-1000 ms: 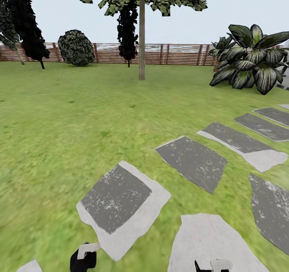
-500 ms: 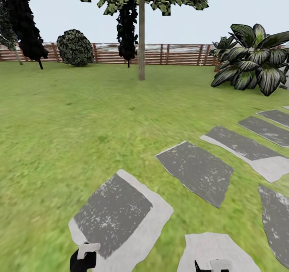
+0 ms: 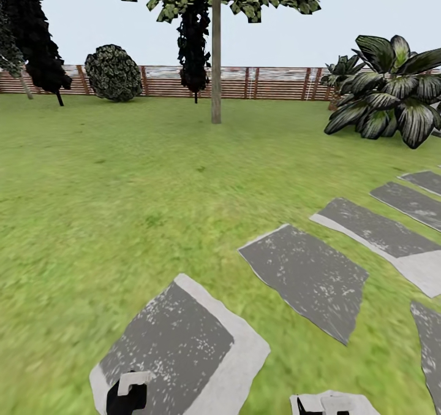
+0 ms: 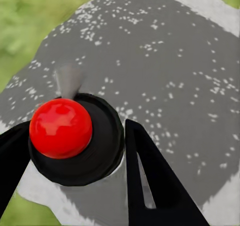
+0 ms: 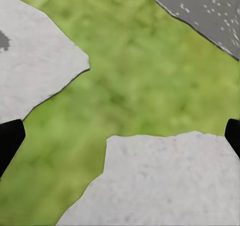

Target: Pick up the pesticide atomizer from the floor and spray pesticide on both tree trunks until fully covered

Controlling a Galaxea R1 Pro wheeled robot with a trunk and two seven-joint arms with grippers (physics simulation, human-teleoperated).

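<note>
The pesticide atomizer (image 4: pixel 75 138), a dark round bottle with a glossy red top and a pale grey trigger nozzle, sits clasped between the left gripper's (image 4: pixel 75 151) black fingers (image 4: pixel 150 181) above a grey stepping stone (image 3: pixel 177 347). The right gripper's (image 5: pixel 120 136) fingers stand wide apart over grass and pale stones. Ahead across the lawn (image 3: pixel 122 176), a tree (image 3: pixel 215 53) with a straight pale trunk rises before the slatted fence (image 3: pixel 269 83).

looking down along the right gripper (image 5: pixel 120 136) onto lawn and paving. two black fingertips (image 5: pixel 9 138) barely poking in at opposite edges, spread wide with nothing between them. below, a patch of blurred green grass (image 5: pixel 150 75) hemmed by three stepping stones: a pale grey one (image 5: pixel 165 181) nearest, another pale slab (image 5: pixel 35 60) beside it, and a darker speckled stone (image 5: pixel 210 10) across the grass.
</note>
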